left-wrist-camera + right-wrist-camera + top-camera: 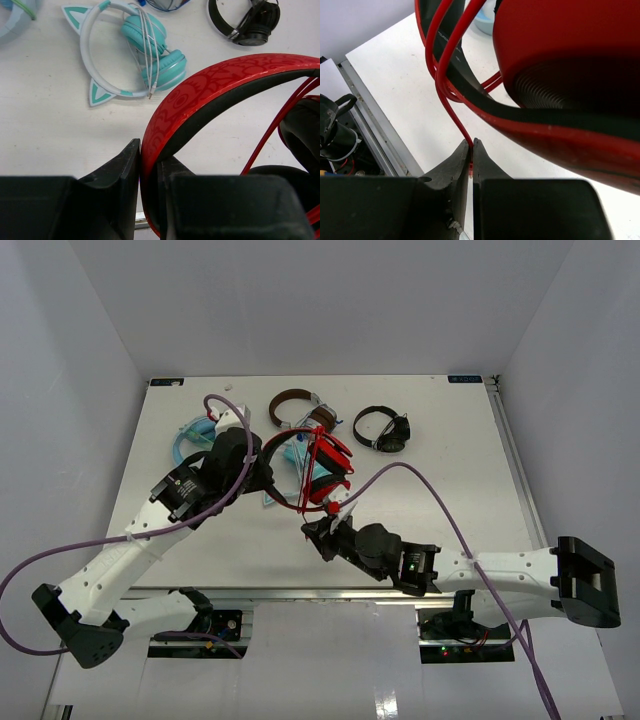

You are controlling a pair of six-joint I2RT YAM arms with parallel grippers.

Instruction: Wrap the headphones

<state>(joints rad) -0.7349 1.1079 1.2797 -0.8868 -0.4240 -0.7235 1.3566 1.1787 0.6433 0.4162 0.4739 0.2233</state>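
The red headphones (327, 468) are held above the middle of the table, their thin red cable (305, 475) looped several times round the headband. My left gripper (268, 480) is shut on the red-and-black headband (225, 80), which passes between its fingers (131, 165). My right gripper (318, 531) is just in front of the headphones and is shut on the cable's end (471, 150). From there the cable (442, 85) runs up to the loops beside the red ear cup (560, 45).
Brown-banded silver headphones (297, 403) and small black headphones (385, 428) lie at the back of the table. Teal cat-ear headphones (145, 50) lie beneath the red headphones, with another light blue pair (188, 440) at the far left. Purple arm cables (430, 490) arc over the table.
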